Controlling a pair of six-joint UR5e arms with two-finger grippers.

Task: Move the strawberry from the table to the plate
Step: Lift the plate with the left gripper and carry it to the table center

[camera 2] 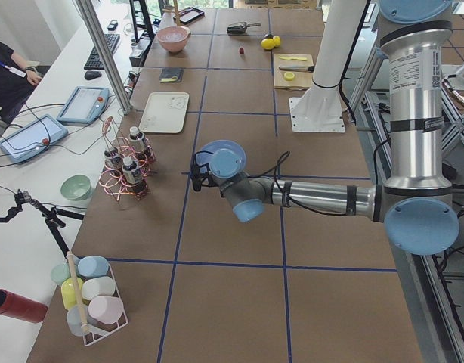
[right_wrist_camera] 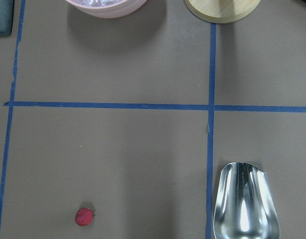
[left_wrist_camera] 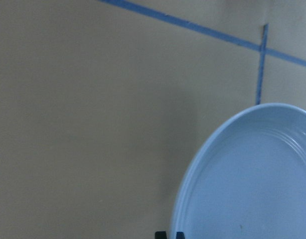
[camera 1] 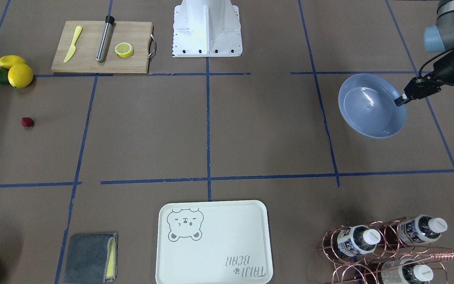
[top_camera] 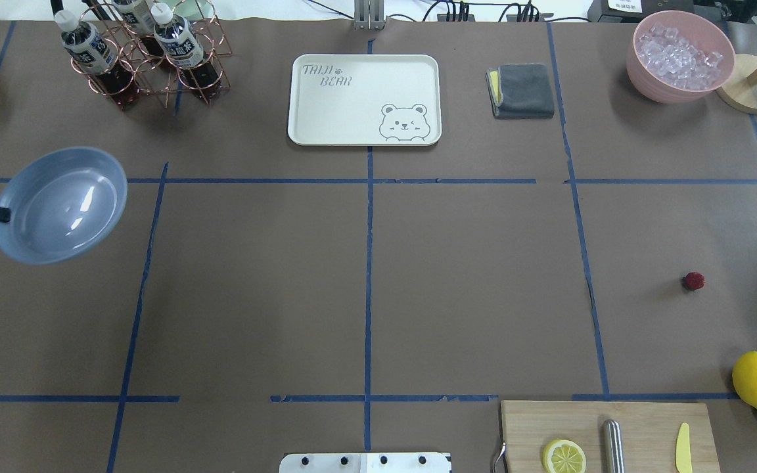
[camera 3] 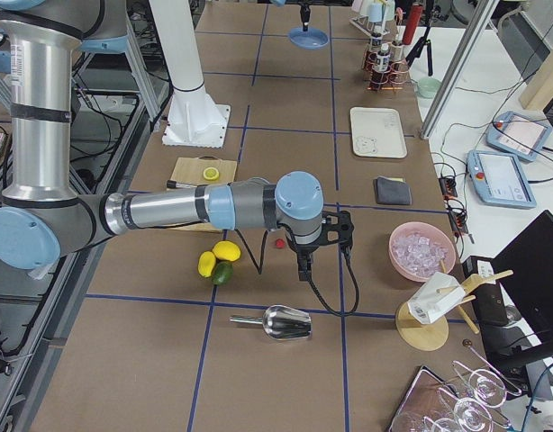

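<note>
The strawberry (camera 1: 27, 122) lies on the bench (camera 1: 250, 130) near the lemons (camera 1: 20, 75), well apart from the plate (camera 1: 369, 110), which the left end effector (camera 1: 401, 99) clamps by the rim, tilted, while the right end effector (camera 3: 301, 270) hangs near the berry, spread wide.

The cutting board (camera 1: 89, 56) holds a lemon half (camera 1: 124, 50), steel rod (camera 1: 105, 38) and yellow knife (camera 1: 73, 44).

A long white desk (camera 2: 20, 249) stands at the side. A tablet (camera 2: 83, 104) and a black keyboard (camera 2: 92, 54) lie on it. A shiny metal post (camera 2: 112, 72) stands by it.
</note>
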